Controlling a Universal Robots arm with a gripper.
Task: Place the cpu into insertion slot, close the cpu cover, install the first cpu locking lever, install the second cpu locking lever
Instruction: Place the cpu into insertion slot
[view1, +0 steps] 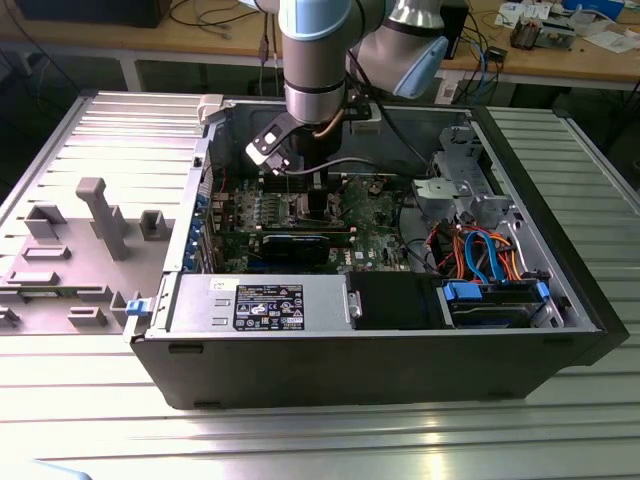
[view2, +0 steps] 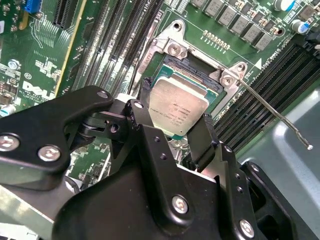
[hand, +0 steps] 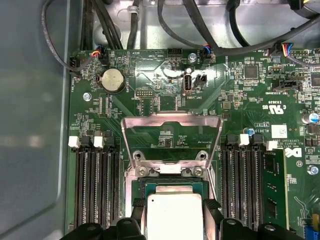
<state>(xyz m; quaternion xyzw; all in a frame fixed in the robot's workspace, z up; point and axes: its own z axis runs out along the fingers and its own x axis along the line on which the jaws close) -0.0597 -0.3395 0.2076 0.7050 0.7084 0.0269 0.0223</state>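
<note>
My gripper (view2: 176, 106) is shut on the cpu (view2: 178, 107), a silver-topped square chip held by two opposite edges between black fingers (view2: 202, 134). The chip hangs just over the insertion slot (view2: 194, 71), slightly tilted, and I cannot tell whether it touches. In the first wrist view the cpu (hand: 173, 216) sits between the gripper (hand: 173, 210) fingers at the near edge of the insertion slot (hand: 172, 185). The cpu cover (hand: 170, 119) is swung open, standing up beyond the slot. A thin wire locking lever (view2: 274, 116) is raised beside the socket. In the exterior view the gripper (view1: 308, 196) reaches down into the computer case.
Long black memory slots (hand: 97, 185) flank the socket on both sides (hand: 245, 180). Cables (hand: 200, 30) run along the board's far edge. The case walls (view1: 560, 250), a power supply (view1: 265, 305) and a drive cage with orange and blue cables (view1: 485, 255) hem the arm in.
</note>
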